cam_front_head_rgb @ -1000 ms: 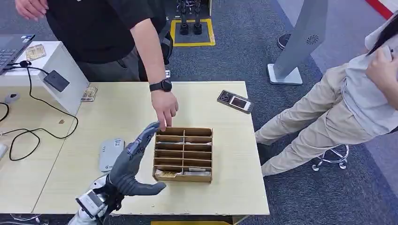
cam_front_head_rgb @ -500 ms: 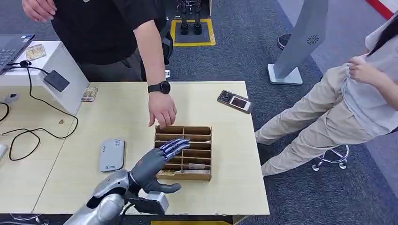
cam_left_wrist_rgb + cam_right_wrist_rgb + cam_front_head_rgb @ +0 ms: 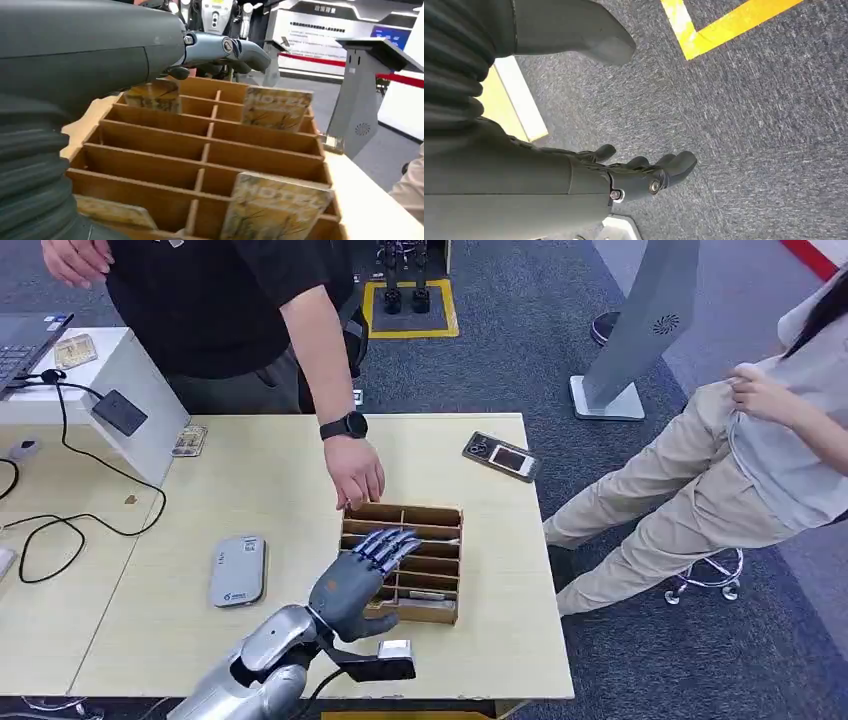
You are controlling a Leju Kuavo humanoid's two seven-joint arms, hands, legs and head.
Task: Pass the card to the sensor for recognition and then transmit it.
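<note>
A wooden divided box [image 3: 452, 565] stands on the table's near right part. Several patterned hotel cards stand in its slots, among them one card [image 3: 276, 107] in a far slot and another card [image 3: 272, 207] in a near slot. My left hand [image 3: 357, 578] hovers over the box's left column, fingers stretched out and apart, holding nothing; its fingers [image 3: 235, 50] reach above a far card [image 3: 154, 96]. A grey flat reader [image 3: 238, 570] lies left of the box. My right hand [image 3: 624, 175] hangs over the carpet, fingers loosely curved, with nothing in it.
A person's hand [image 3: 357, 473] touches the box's far left corner. A phone [image 3: 502, 457] lies at the far right of the table. A white stand with a black pad [image 3: 120, 412], a loose card [image 3: 190, 440] and cables sit at the left. Another person [image 3: 740, 460] stands right.
My left hand swung right and forward, from beside the box to above its slots. The box shifted slightly right and away under the person's hand.
</note>
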